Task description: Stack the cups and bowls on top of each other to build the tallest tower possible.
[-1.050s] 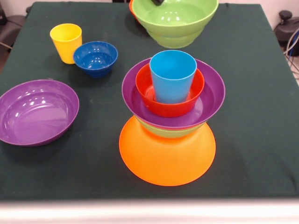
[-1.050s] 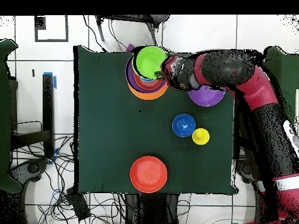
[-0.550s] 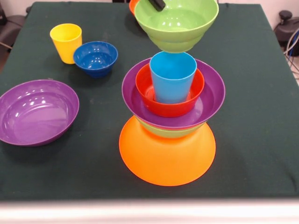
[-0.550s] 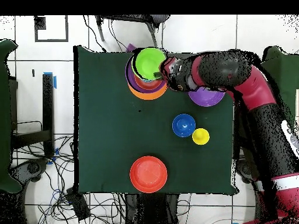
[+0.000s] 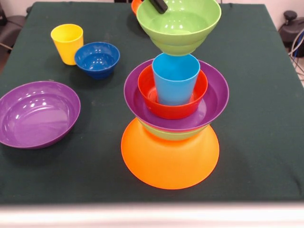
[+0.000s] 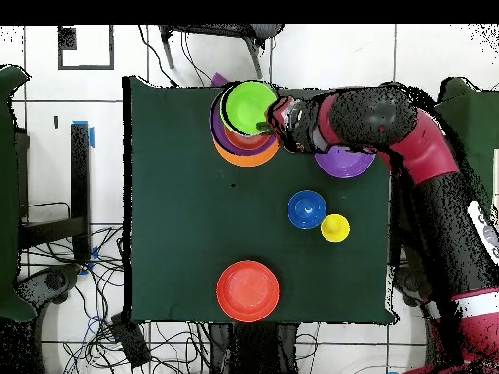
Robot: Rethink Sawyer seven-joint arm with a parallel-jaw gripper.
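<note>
Fingers (image 5: 159, 4) of the robot's single gripper are clamped on the rim of a green bowl (image 5: 179, 26), at about 11 o'clock on that rim in the front view; only a dark tip shows at the top edge. That bowl hangs upright, mouth up, with its base directly above the light blue cup (image 5: 175, 78) that tops the tower (image 5: 173, 123). Whether base and cup rim already touch cannot be told. By my judgement the coming move turns on this: the cup's long axis stands vertical and lies straight below the held bowl, so the path is straight down.

From largest to smallest: the tower's base is an upturned orange bowl (image 5: 168, 159); on it sits a second green bowl (image 5: 168, 135), showing only as a sliver, then a purple bowl (image 5: 211, 102), a red-orange bowl (image 5: 151, 97) and the blue cup. A second purple bowl (image 5: 37, 113) lies loose at 9 o'clock on the tabletop (image 5: 256, 71). A second red-orange bowl (image 6: 248, 290) sits well apart in the overhead view. A small dark blue bowl (image 5: 97, 58) and a yellow cup (image 5: 67, 42) stand just beside each other at 10 o'clock.

Count: eight bowls, two cups.
</note>
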